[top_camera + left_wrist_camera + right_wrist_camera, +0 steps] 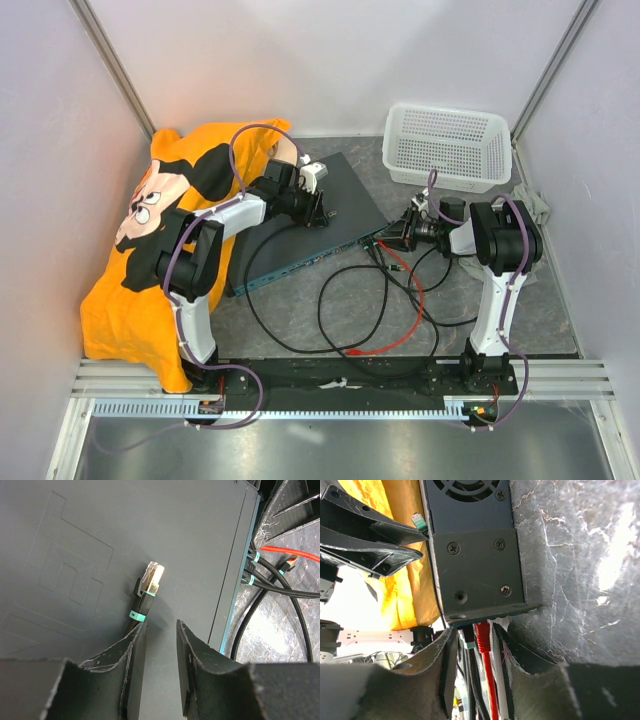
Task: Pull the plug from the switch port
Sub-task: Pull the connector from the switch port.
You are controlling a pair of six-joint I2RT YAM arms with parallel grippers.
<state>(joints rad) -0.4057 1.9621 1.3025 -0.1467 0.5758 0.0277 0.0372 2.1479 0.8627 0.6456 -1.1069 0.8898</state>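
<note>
Orange cloth is heaped along the bench's left edge, no part of the job. Left gripper reaches over the switch, which lies slantwise mid-bench with its socket face toward the near right corner.

In the left wrist view a clear-tipped plug on a black lead with a teal band is out of any socket. It lies over the switch's dark top and points away from the fingers. The lead runs in at one finger's inner edge and the jaws stand a little apart. I cannot tell if it is pinched or just lying alongside (the right wrist view doesn't settle it). Judgement: that plug is free, and it is placed up there to be clear of the sockets.

On the teal front face, two black plugs sit seated at the end nearest the right arm. A tangle of cables spills from there toward the near edge.

Right gripper is low at the switch's right front corner, jaws spread. A red plug and a black lead lie between them, with no clamp showing (pad contact is hidden). The placement reads as lining up with the plug's axis so a pull goes straight out. The left arm over the box may steady it, which is a guess. The risk is that the latch tab isn't pressed and the box drags.

White basket sits in the far right corner, unused.
</note>
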